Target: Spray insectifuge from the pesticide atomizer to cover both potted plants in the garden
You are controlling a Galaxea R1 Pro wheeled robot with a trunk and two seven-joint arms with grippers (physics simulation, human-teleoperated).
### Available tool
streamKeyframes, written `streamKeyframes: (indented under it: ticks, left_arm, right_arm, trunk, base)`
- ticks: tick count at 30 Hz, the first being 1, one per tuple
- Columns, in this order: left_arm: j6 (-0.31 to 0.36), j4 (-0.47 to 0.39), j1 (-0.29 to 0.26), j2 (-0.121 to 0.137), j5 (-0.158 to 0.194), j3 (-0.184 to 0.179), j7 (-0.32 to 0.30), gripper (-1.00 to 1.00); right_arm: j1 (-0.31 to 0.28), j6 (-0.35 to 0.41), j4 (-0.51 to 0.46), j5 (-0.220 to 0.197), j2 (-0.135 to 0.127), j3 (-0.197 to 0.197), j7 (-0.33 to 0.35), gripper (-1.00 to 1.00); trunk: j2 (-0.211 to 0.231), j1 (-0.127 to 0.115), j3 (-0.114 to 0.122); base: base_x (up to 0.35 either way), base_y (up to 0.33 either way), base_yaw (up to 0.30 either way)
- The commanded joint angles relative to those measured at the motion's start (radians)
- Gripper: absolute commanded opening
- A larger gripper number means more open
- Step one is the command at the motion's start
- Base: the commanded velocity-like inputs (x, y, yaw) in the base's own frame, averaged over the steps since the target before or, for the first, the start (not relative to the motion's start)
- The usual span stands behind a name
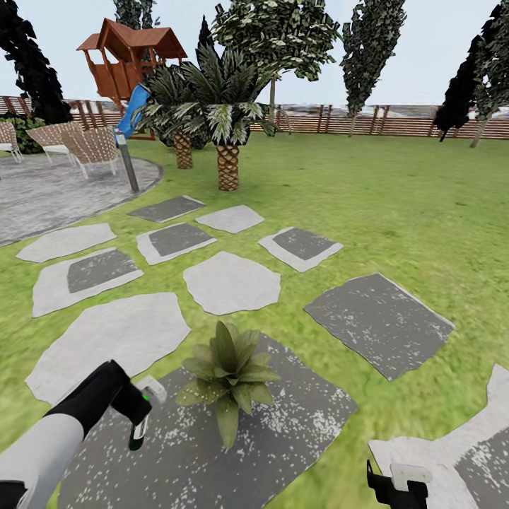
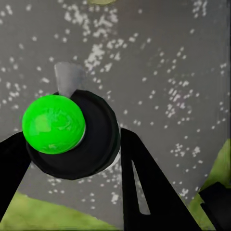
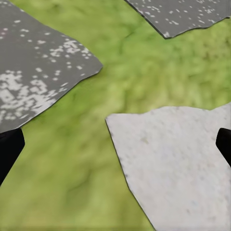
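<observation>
The atomizer (image 2: 72, 137) sits between the fingers of the left pincer (image 1: 143, 417), a dark round bottle seen end-on in the left wrist view, its top showing green there, with a pale nozzle sticking out. The pincer is clamped on it and hangs over a dark stone (image 1: 283, 424), just beside 1 potted plant (image 1: 227, 367), whose pointed leaves spread on that stone. The right pincer (image 3: 115, 144) holds nothing; its fingers stand wide apart over grass and a pale stone (image 3: 178, 168). So the pickup looks done. Spraying this plant seems to be the step in hand; whether it is already covered, I cannot tell. Lawn (image 1: 396, 212), palms (image 1: 226, 134) and a fence (image 1: 396, 120) lie beyond.
</observation>
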Motion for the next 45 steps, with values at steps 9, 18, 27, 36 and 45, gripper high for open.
streamKeyframes:
  ticks: [9, 18, 27, 36, 45]
  left_arm:
    - [0.049, -0.016, -0.01, -0.002, -0.018, -0.01, -0.118, -1.0]
    - [0.07, -0.018, -0.012, -0.007, -0.019, -0.009, -0.113, -1.0]
    - [0.071, -0.018, -0.01, -0.003, -0.019, -0.008, -0.111, -1.0]
    - [0.071, -0.018, -0.009, 0.0, -0.019, -0.007, -0.109, -1.0]
    - [0.071, -0.015, -0.001, 0.002, -0.019, -0.006, -0.097, -1.0]
  right_arm:
    - [-0.001, -0.003, 0.001, 0.011, 0.0, -0.004, -0.006, 1.0]
    - [-0.001, -0.003, 0.0, 0.011, 0.0, -0.004, -0.006, 1.0]
    - [-0.001, -0.003, 0.0, 0.011, -0.004, -0.004, -0.006, 1.0]
    - [-0.001, -0.003, 0.0, 0.011, 0.0, -0.003, -0.006, 1.0]
    - [-0.001, -0.003, 0.0, 0.011, 0.0, -0.003, -0.006, 1.0]
  trunk:
    - [0.0, 0.0, -0.001]
    - [0.0, 0.0, -0.001]
    - [0.0, 0.0, -0.001]
    - [0.0, 0.0, -0.001]
    - [0.0, 0.0, -0.001]
  base:
    - [0.0, -0.071, 0.137]
    - [-0.088, -0.262, 0.061]
    - [-0.06, -0.261, 0.0]
    - [-0.021, -0.27, 0.066]
    - [-0.217, -0.211, 0.271]
